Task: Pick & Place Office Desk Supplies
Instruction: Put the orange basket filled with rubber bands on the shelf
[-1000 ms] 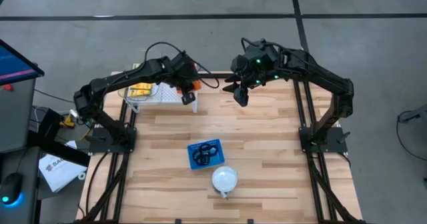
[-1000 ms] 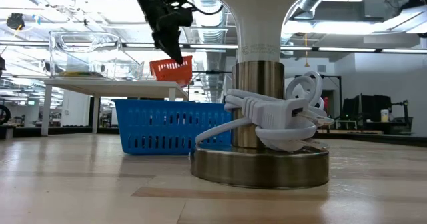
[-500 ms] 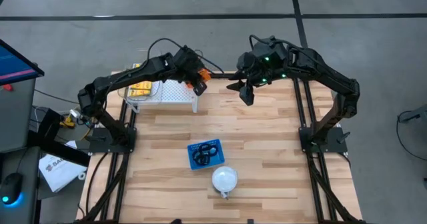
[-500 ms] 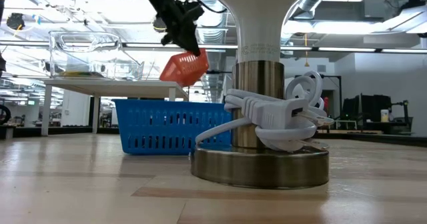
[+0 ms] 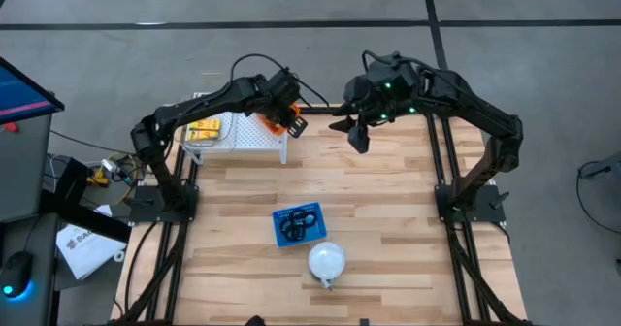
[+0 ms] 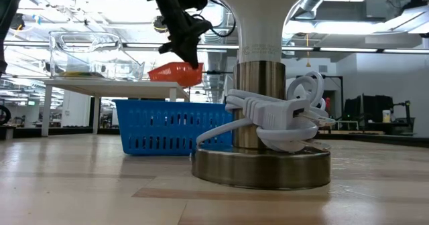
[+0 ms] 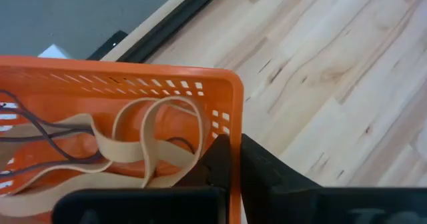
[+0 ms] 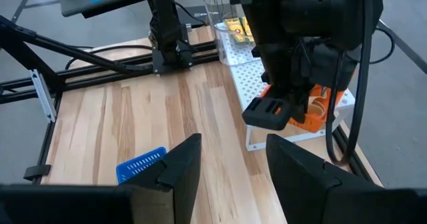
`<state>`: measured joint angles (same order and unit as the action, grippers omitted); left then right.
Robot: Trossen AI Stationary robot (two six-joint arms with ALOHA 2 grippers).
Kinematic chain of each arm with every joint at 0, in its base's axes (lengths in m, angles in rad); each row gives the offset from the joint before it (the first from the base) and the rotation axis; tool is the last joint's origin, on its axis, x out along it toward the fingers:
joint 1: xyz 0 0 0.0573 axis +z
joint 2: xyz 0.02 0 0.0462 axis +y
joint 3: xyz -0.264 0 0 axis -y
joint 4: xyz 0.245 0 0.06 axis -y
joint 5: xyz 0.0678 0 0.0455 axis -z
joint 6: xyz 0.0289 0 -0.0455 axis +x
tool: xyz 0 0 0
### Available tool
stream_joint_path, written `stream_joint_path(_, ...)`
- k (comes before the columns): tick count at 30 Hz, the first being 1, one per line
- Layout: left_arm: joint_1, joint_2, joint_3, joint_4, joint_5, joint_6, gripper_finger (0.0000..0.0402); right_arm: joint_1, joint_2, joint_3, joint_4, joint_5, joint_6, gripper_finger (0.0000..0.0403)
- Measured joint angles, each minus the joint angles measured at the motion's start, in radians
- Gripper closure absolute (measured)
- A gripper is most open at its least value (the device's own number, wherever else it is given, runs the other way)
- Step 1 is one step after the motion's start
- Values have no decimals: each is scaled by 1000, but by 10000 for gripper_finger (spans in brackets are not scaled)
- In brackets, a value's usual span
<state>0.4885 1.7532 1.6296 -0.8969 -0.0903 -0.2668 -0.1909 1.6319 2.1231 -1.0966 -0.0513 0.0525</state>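
A small orange basket hangs in the air over the table's far left, next to the white perforated rack. In the basket lie tan rubber-band loops and thin dark cords. My left gripper is shut on the basket; the high view shows this gripper at the rack's right end. My right gripper hangs open and empty above the far middle of the table, its fingers pointing toward the left arm. A blue basket with black rings rests on the table's middle. My left gripper pinches the orange basket's side wall near a corner, one finger inside and one outside. The fingers come slanting down from above. The basket hangs nearly level below them, clear of the table.
Yellow items lie on the white rack's left part. A white lamp with a flat metal base, with a white cord wound round its stem, stands just nearer than the blue basket. Bare wood lies to the right.
My left gripper has moved a little toward the table's right edge and rolled at the wrist. The orange basket went with it: it tipped steeply half a second ago and now hangs nearly level. The gripper stays shut on it.
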Motion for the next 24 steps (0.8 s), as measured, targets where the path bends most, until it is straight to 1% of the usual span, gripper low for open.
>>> stream_joint_path(6, 8, 2, 1, -26, -42, -10, 399, 2, -2, 0, -4, 0, 11, 237)
stream_joint_path(11, 32, 0, 1, -40, -45, -32, 399, 2, -2, 0, -3, 0, 11, 237)
stream_joint_path(19, 41, 0, 1, -46, -61, -26, 397, 2, -2, 0, -3, 0, 24, 237)
stream_joint_path(21, 42, 0, 1, -43, -59, -22, 390, 2, -2, 0, -3, 0, 26, 237)
stream_joint_path(24, 42, 0, 1, -33, -59, -22, 368, 2, -2, 0, -3, 0, 27, 237)
